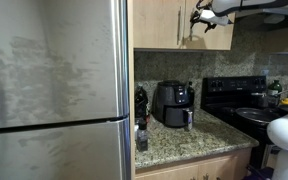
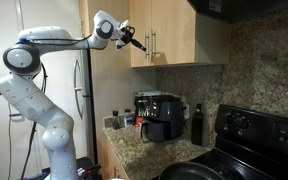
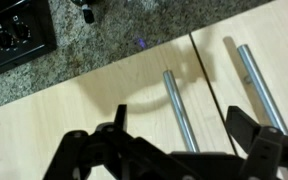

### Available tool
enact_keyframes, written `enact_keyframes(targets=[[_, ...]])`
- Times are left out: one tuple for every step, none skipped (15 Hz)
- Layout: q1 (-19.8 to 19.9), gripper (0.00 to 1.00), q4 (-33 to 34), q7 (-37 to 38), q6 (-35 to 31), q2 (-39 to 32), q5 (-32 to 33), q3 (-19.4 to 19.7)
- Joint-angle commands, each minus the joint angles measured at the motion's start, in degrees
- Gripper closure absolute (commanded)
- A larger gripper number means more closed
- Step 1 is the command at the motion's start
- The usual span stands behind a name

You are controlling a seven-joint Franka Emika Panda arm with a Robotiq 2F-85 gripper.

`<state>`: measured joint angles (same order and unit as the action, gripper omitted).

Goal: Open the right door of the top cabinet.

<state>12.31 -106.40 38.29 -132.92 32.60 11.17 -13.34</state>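
**Gripper** point(image 3: 174, 118): enters from the bottom edge of the wrist view. It is raised to cabinet height in both exterior views point(image 1: 199, 17) point(image 2: 134, 42), at the end of the white arm point(image 2: 44, 70).

**Fingers** point(image 3: 241, 125): spread wide apart and clamped on nothing. In the wrist view the right door's handle lies in the gap between them. Whether either one touches the handle or the wood cannot be told.

**Cabinet** point(image 2: 169, 15): light-tan wood, two doors, mounted on the wall above the tabletop.

**Right door** point(image 3: 94, 120): closed and flush with its neighbour, with a thin seam between them. It is also seen in both exterior views point(image 1: 220, 38) point(image 2: 176, 35), with the gripper just in front of its seam edge.

**Handle** point(image 3: 172, 85): a slim metal bar just beside the seam, with the gripper's curved shadow on the panel.

**Left door** point(image 3: 274, 40): closed, with a matching bar point(image 3: 256, 80) on the far side of the seam.

**Tabletop** point(image 1: 199, 137): speckled granite, below the cabinet.

**Air fryer** point(image 1: 173, 103): black, standing on the tabletop against the stone backsplash; also in an exterior view point(image 2: 164, 118).

**Bottle** point(image 2: 196, 125): dark, upright, just beside the air fryer.

**Stove** point(image 1: 239, 95): black, beside the tabletop. Its knobs show in the upper corner of the wrist view point(image 3: 14, 35).

**Fridge** point(image 1: 54, 70): stainless steel, filling one side of an exterior view.
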Motion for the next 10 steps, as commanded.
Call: enact_keyframes(targets=[[-0.15, 0.00, 1.04, 0.90, 0.12, -0.61, 0.76, 0.28], [-0.04, 0.00, 1.43, 1.24, 0.12, -0.80, 0.87, 0.27], [1.54, 0.00, 2.85, 2.01, 2.50, -1.98, 2.82, -0.96], [3.73, 0.00, 4.98, 3.99, 2.62, -3.73, 5.49, -2.20], [3.97, 0.00, 6.47, 5.09, 3.88, -4.74, 6.63, -2.49], [4.32, 0.00, 9.12, 6.80, 4.70, -6.65, 7.94, -3.03], [4.40, 0.00, 10.94, 8.17, 5.99, -8.09, 9.26, -3.61], [3.72, 0.00, 12.62, 8.77, 7.41, -9.40, 10.14, -3.85], [2.29, 0.00, 14.43, 8.81, 9.11, -10.81, 9.88, -3.83], [0.93, 0.00, 15.99, 8.47, 10.60, -12.05, 9.43, -3.67]])
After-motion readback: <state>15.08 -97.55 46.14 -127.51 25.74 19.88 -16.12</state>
